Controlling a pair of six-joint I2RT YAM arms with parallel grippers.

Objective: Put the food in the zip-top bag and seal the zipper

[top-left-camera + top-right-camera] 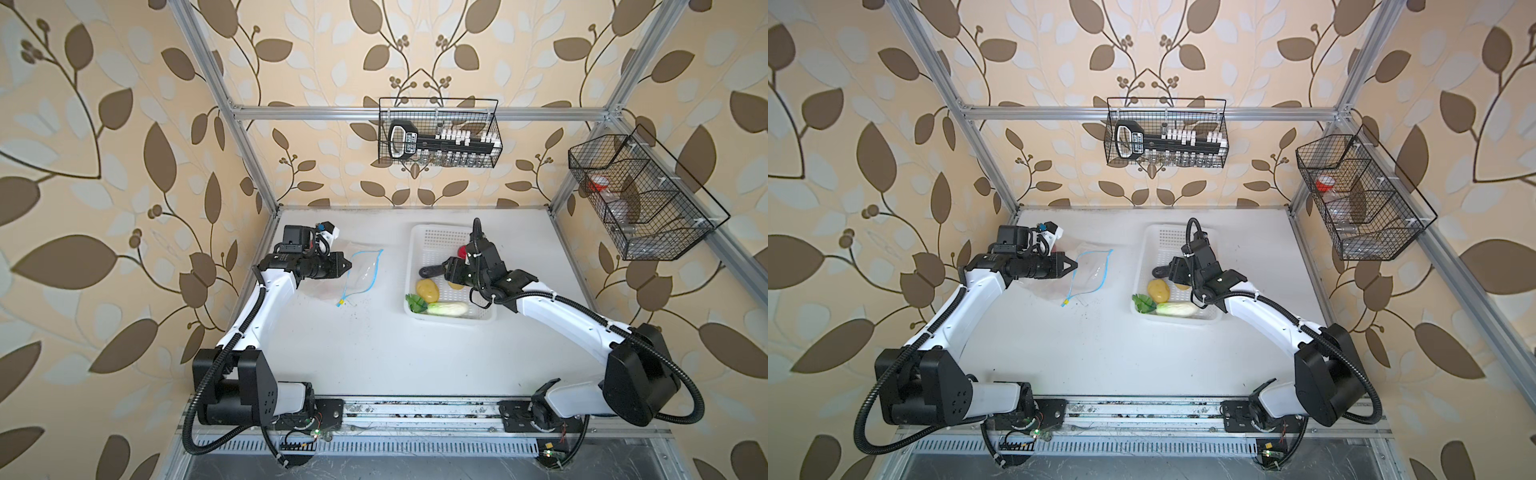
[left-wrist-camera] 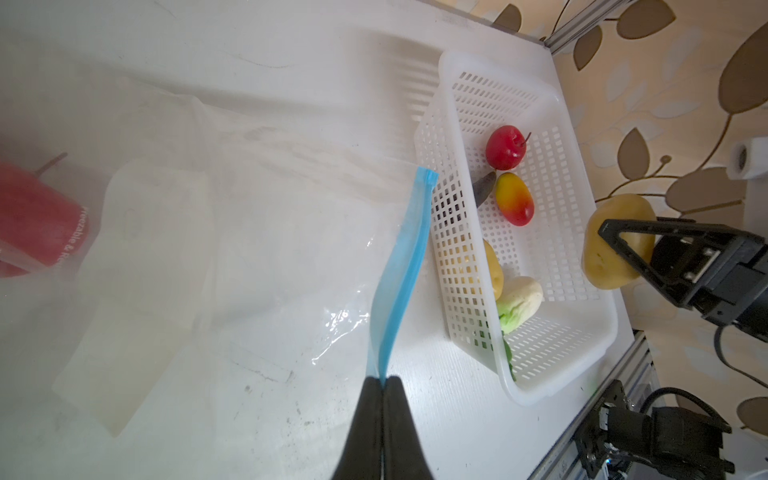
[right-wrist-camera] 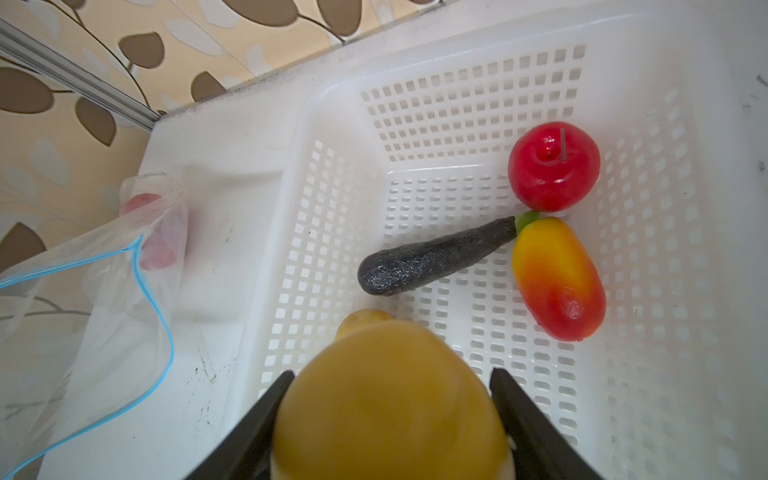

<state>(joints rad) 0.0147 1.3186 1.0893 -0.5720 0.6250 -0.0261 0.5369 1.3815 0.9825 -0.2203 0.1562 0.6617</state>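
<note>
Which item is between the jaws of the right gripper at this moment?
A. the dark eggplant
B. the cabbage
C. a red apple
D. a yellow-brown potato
D: in the right wrist view the right gripper has its jaws closed on both sides of a yellow-brown potato, while the eggplant and the red apple lie in the white basket.

Bare table (image 1: 374,353) between bag (image 1: 363,272) and basket (image 1: 410,270): my passage free. Basket wall bars low sideways exit.
</note>
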